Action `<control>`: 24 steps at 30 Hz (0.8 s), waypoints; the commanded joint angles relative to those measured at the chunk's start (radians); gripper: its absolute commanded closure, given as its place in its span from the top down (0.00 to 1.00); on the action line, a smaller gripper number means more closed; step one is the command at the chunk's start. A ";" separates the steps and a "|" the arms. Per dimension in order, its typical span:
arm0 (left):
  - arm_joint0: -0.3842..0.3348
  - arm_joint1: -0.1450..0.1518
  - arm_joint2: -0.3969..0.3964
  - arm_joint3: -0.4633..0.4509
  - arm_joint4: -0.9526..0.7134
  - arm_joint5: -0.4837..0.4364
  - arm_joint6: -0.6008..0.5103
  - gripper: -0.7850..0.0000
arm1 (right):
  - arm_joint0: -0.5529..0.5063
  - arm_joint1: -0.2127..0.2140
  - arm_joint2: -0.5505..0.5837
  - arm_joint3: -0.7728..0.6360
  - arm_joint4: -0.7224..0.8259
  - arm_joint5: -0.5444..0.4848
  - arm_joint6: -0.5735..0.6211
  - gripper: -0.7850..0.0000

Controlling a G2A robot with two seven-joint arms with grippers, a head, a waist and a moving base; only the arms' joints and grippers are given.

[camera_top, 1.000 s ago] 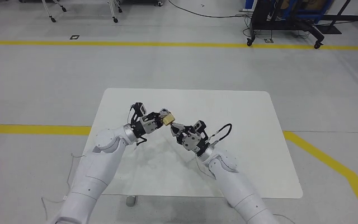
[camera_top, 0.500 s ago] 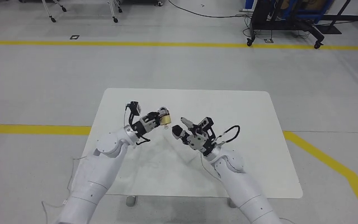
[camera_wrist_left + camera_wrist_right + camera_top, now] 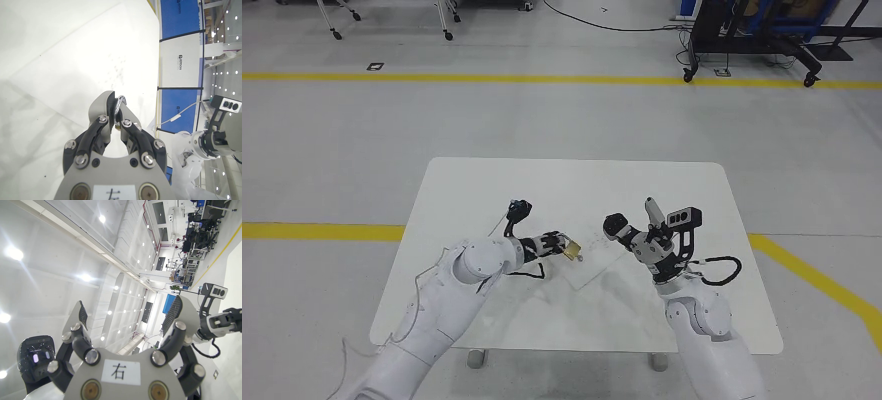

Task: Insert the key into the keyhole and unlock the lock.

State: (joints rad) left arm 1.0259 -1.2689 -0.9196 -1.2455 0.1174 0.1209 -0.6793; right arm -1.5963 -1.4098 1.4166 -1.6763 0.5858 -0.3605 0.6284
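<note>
The left gripper (image 3: 116, 107) is clamped tight on the silver shackle of the lock (image 3: 121, 98), whose brass body sticks out just past its fingertips, close above the white table (image 3: 672, 185). Whether the key sits in the lock is too small to tell. Well apart to its right, the right gripper (image 3: 128, 311) is spread wide, holding nothing, fingers pointing upward.

White arms (image 3: 432, 310) carry grey claws (image 3: 117, 103) (image 3: 130, 311) with black links, perhaps rubber-padded.
</note>
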 commanded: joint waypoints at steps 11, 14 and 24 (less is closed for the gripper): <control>-0.067 -0.034 0.062 0.113 0.000 0.053 0.022 1.00 | 0.000 0.000 0.000 0.000 0.000 0.000 0.000 1.00; -0.076 -0.034 0.055 0.126 0.002 0.049 0.012 1.00 | 0.000 0.000 0.000 0.000 0.000 0.000 0.000 1.00; -0.022 0.001 -0.090 0.035 -0.035 -0.050 0.040 1.00 | 0.041 -0.002 -0.016 0.023 -0.058 0.007 -0.079 1.00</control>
State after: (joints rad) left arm 0.9909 -1.2733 -0.9888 -1.1915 0.0769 0.0857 -0.6483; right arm -1.5641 -1.4112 1.3994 -1.6546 0.5518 -0.3370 0.5734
